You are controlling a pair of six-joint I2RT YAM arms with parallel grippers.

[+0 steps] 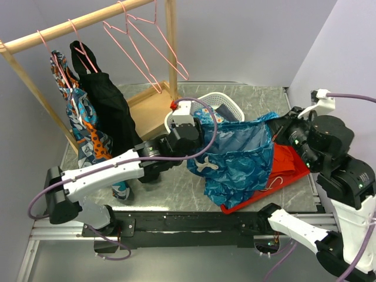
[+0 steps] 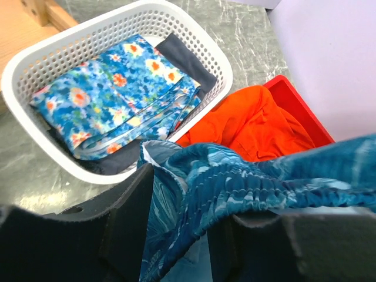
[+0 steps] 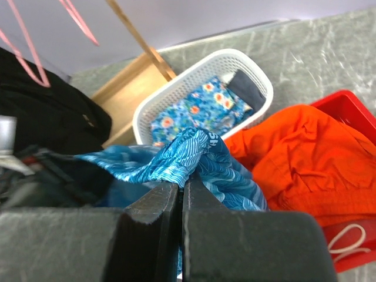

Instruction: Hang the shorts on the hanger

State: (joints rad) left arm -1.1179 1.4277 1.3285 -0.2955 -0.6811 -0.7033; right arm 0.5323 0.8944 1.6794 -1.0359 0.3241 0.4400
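Observation:
The teal-blue leaf-print shorts (image 1: 238, 154) hang stretched in the air between my two grippers, above the table. My left gripper (image 1: 200, 126) holds their left end; in the left wrist view the gripper (image 2: 181, 226) has bunched waistband (image 2: 247, 188) between its partly closed fingers and draped over the right finger. My right gripper (image 1: 276, 126) is shut tight on the other end, and in the right wrist view (image 3: 181, 191) a fold of the shorts (image 3: 188, 155) is pinched. Empty pink hangers (image 1: 157, 88) hang on the wooden rail at the back, apart from both grippers.
A white basket (image 1: 226, 101) behind the shorts holds a blue flowered cloth (image 2: 117, 88). An orange-red garment (image 1: 288, 167) lies in a red tray (image 1: 296, 179) under my right gripper. A black garment (image 1: 108, 111) and a patterned one (image 1: 82, 126) hang on the rail at left.

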